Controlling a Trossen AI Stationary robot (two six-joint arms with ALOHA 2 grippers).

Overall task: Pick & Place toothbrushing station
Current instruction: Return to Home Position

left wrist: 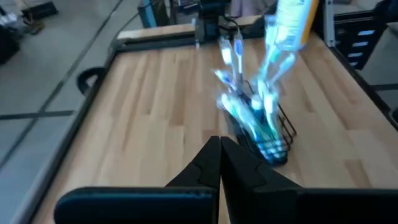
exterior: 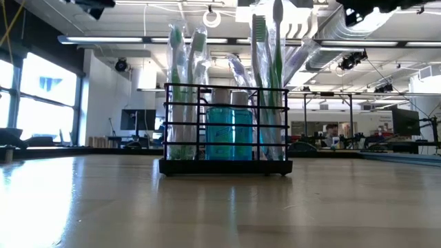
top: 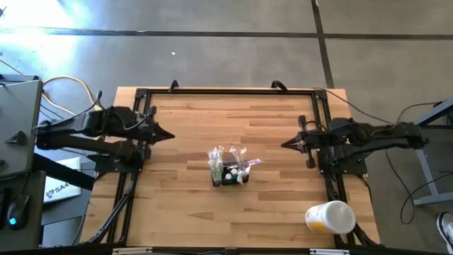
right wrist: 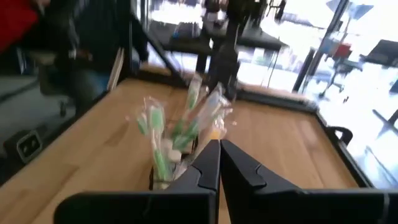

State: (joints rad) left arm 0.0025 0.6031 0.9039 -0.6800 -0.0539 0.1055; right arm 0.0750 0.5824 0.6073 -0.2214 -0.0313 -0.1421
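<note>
Big stuff first: wooden tabletop point(top: 191, 205), pale plank strips, w/ a black metal frame point(top: 226, 91) round the edge. L arm point(top: 92, 127) sits over the table's left side, R arm point(top: 375, 134) over the right, both well apart from the goods.

L gripper point(top: 170, 136): fingers pressed together to a point, aimed at table ctr, nothing in them. R gripper point(top: 284, 144): same deal, tips meeting, nothing pinched, aimed back toward the L one.

Now the toothbrushing station point(top: 228, 173). It's near table ctr, a touch toward the near edge, between the two grippers & touching neither. Black wire box, rectangular, open bars over a solid base strip, flat on the wood. Long axis runs left-right across the table, broad side facing the low cam.

Near right corner: white-and-yellow cup point(top: 330, 217), smooth & rounded.

Inside the station: two clear blue bottles point(exterior: 229, 134) w/ white caps in the middle. Green & white toothbrushes point(exterior: 177, 83) in clear wrappers stand heads-up at both ends, a few leaning.
</note>
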